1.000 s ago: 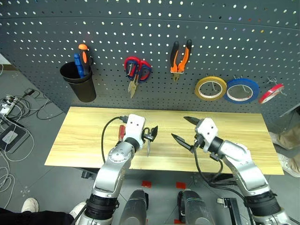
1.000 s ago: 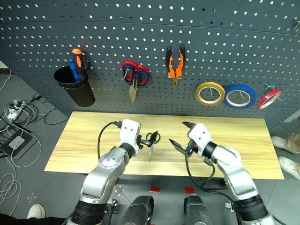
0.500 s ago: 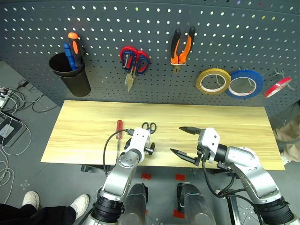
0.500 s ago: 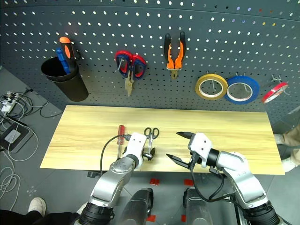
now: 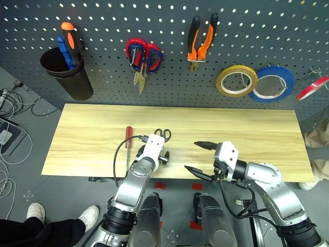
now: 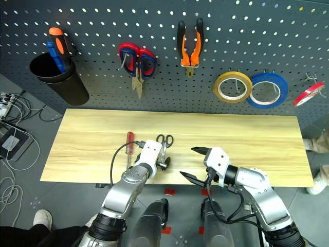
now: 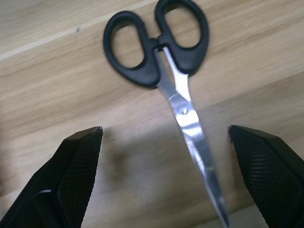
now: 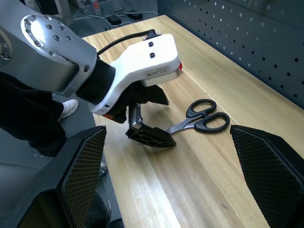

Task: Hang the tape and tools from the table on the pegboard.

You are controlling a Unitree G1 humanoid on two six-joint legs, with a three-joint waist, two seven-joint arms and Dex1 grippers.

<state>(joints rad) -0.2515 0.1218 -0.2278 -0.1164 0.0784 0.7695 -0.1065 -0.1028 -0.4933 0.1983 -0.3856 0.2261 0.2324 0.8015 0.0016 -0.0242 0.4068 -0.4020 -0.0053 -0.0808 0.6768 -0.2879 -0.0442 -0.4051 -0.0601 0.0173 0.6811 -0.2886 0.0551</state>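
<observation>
So the black-handled scissors [image 7: 166, 61] are lying flat on the pale wood table [image 5: 257, 134], near its front edge, with the red-handled screwdriver [image 5: 129, 144] just to their left. The left gripper [image 7: 164, 161] is right over the blades, fingers spread wide on either side, not gripping anything. The right gripper [image 5: 200, 158] hovers nearby above the table, fingers apart too, empty. Up on the pegboard [image 5: 169, 51] the orange-and-black pliers [image 5: 200, 41] and yellowish-tan tape [image 5: 236, 81] already hang.
</observation>
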